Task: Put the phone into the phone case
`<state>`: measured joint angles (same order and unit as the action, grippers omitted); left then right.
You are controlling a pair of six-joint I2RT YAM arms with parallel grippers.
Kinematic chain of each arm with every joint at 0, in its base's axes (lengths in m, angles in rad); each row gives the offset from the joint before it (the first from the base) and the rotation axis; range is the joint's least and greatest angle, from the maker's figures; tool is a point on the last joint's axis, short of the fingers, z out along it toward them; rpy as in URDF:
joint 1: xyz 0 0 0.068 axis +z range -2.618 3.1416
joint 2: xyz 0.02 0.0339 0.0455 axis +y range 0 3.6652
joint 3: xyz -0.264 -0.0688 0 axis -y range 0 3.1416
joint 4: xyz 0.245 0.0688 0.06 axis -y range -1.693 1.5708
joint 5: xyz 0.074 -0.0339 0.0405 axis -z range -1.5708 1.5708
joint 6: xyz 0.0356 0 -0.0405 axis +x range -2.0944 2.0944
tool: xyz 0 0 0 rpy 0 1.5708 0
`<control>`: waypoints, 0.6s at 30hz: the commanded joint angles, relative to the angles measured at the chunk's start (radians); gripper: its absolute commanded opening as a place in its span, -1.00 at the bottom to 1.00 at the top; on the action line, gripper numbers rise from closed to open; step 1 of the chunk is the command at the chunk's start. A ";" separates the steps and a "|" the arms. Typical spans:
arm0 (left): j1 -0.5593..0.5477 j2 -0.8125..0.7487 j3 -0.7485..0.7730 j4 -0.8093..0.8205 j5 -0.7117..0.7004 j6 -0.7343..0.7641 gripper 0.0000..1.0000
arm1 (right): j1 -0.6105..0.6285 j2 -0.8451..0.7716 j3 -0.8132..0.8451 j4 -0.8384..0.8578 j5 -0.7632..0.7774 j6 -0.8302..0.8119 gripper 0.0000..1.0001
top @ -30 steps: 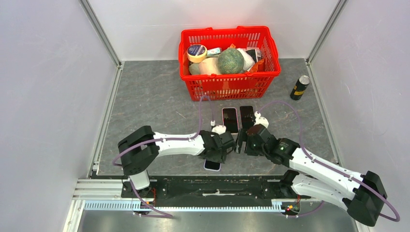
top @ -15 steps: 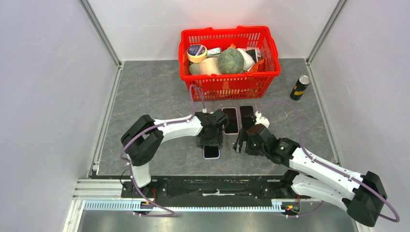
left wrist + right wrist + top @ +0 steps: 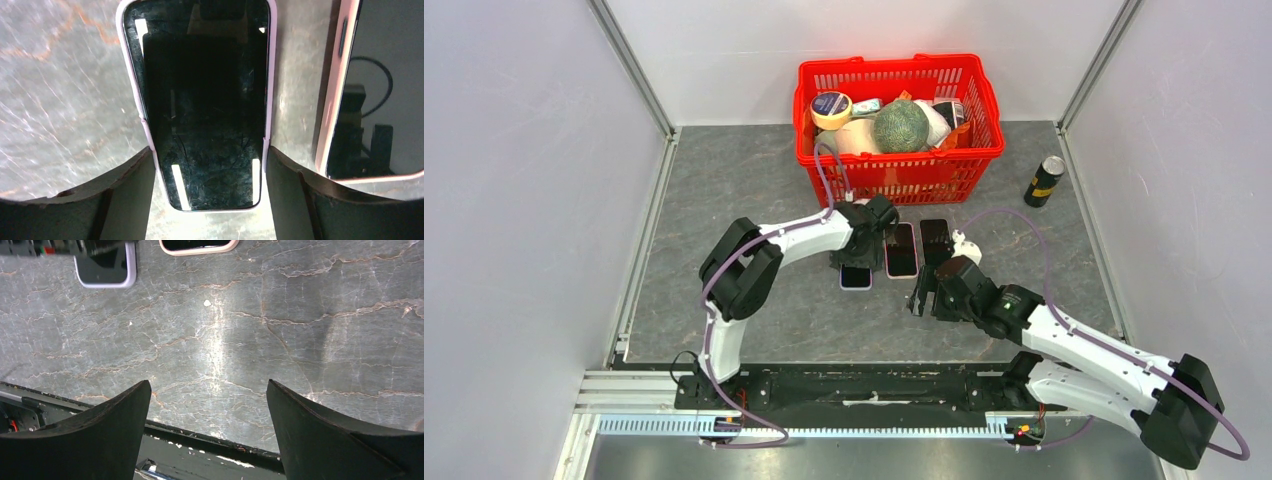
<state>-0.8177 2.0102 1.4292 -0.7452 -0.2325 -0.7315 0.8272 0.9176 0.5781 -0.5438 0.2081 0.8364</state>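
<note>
The left fingers straddle a phone in a lilac case that lies screen up on the table. They appear to press against its long edges. A pink-cased phone lies just beside it, at the right of the frame. The right fingers stand spread wide above the table, right of centre in the overhead view.

A red plastic mesh basket sits at the far middle of the grey stone-patterned table. It holds a green netted ball and a yellow tape roll. A dark cylindrical can stands well apart, to the basket's right.
</note>
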 commanded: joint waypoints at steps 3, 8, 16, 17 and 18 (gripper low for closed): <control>0.074 0.105 0.107 0.157 -0.233 0.120 -0.30 | -0.005 0.013 0.019 -0.002 0.011 -0.019 0.84; 0.080 0.131 0.120 0.156 -0.228 0.117 -0.29 | -0.007 0.012 0.018 -0.002 0.006 -0.019 0.84; 0.082 0.085 0.076 0.174 -0.204 0.100 0.31 | -0.008 0.025 0.022 -0.002 -0.004 -0.021 0.86; 0.083 0.069 0.058 0.183 -0.202 0.099 0.40 | -0.008 0.026 0.022 -0.002 -0.003 -0.022 0.87; 0.083 0.053 0.046 0.191 -0.198 0.099 0.49 | -0.008 0.028 0.024 -0.002 -0.005 -0.023 0.88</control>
<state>-0.7929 2.0781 1.5166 -0.6888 -0.3153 -0.6571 0.8242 0.9398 0.5781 -0.5480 0.2031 0.8253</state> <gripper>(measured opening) 0.775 0.932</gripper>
